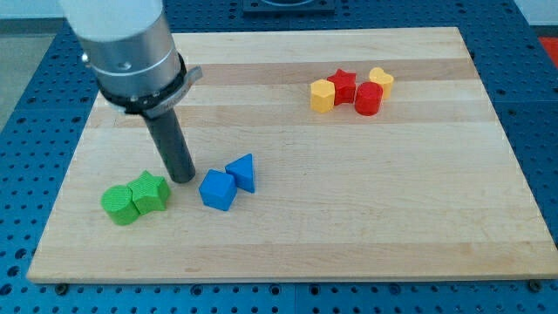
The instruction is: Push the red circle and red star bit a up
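The red circle and the red star sit together at the view's upper right of the wooden board. A yellow hexagon touches the star's left side, and a yellow heart sits just above the circle to its right. My tip is far from them at the view's lower left, between the green blocks and the blue blocks.
A green star and a green block lie left of my tip. A blue cube and a blue triangle lie right of it. The arm's grey body fills the upper left.
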